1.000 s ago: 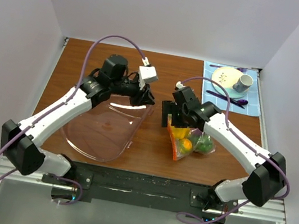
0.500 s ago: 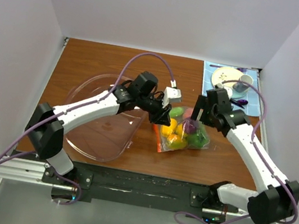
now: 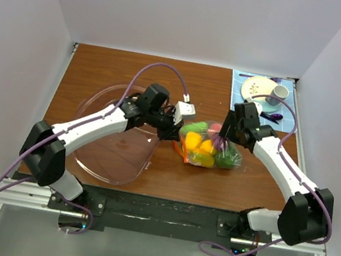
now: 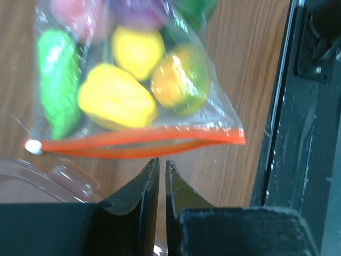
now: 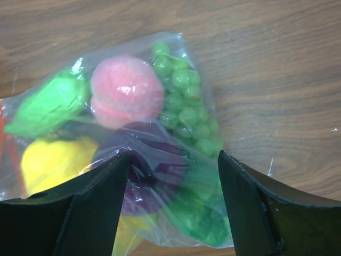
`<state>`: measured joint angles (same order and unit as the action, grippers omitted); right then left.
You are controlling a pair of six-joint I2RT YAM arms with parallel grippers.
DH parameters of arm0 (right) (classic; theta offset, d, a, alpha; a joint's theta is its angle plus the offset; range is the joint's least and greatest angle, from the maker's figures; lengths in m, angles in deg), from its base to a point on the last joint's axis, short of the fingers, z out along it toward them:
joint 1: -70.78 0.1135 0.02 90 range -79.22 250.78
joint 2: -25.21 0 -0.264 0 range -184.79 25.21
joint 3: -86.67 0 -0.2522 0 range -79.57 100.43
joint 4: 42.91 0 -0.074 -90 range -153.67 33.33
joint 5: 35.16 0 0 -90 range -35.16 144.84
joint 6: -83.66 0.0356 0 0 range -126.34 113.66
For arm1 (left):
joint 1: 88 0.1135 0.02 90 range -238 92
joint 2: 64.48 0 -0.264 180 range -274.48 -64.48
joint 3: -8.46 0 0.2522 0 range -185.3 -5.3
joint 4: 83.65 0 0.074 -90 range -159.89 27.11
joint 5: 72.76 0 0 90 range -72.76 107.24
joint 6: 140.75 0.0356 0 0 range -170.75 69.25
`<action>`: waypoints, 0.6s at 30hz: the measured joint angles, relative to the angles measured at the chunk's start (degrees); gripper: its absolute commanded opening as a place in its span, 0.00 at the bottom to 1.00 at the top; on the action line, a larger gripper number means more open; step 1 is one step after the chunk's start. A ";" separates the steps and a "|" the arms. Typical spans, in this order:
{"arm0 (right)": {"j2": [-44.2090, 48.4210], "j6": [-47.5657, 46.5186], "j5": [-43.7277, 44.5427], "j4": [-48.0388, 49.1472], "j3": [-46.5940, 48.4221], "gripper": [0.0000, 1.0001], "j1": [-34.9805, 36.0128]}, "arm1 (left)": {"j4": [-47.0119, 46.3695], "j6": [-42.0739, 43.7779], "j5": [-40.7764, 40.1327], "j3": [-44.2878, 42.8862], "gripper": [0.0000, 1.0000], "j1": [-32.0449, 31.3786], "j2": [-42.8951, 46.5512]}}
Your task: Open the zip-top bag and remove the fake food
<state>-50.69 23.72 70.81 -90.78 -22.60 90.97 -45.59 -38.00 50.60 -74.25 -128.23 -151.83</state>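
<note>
Bag point(image 4: 133, 90), clear, crinkled, orange zip strip point(image 4: 136, 141) open, fruit point(image 5: 126, 90) inside.

Wooden table point(image 3: 108, 69), zip-top bag point(image 3: 209, 150), bowl point(image 3: 111, 151), placemat point(image 3: 292, 118)

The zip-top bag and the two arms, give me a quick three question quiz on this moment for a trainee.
1. True or false: the zip-top bag lies on the table with its orange zip strip facing the left gripper.
2. Which fingers stand wider apart? A) left gripper B) right gripper
3. Fill in: the fake food is ____ the bag.

Key
1. True. The left fingers sit nearly together just short of the strip.
2. B. Its fingers straddle the bag's far end.
3. Inside; nothing has been taken out.
</note>
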 measured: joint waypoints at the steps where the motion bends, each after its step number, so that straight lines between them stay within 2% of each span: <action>1: -0.31 0.00 0.02 0.22 -0.22 0.69 -0.46 | 1.07 0.48 -0.15 0.37 0.13 -0.11 -0.15; 6: -3.39 -0.09 -0.57 -1.09 -2.80 0.67 -0.70 | 3.74 1.84 -0.04 0.63 0.14 -1.07 -1.75; 12: -4.04 -0.02 -2.01 -3.61 -6.34 0.68 -0.63 | 2.78 1.90 -0.15 1.22 0.13 -2.97 -4.55; 15: -3.34 -0.04 -1.97 -4.17 -6.64 0.70 -0.63 | 2.45 2.29 -0.68 1.25 0.15 -3.02 -6.56; 17: -2.58 -0.09 -1.92 -4.61 -6.64 0.71 -0.63 | 2.45 2.91 -1.49 1.44 0.21 -3.02 -7.67; 18: -2.05 -0.11 -1.81 -4.87 -6.64 0.75 -0.63 | 2.27 3.15 -2.34 1.84 0.23 -3.02 -7.91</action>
<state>-52.74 23.61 68.99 -95.66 -29.24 90.33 -43.32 -34.85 48.27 -72.42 -131.25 -159.74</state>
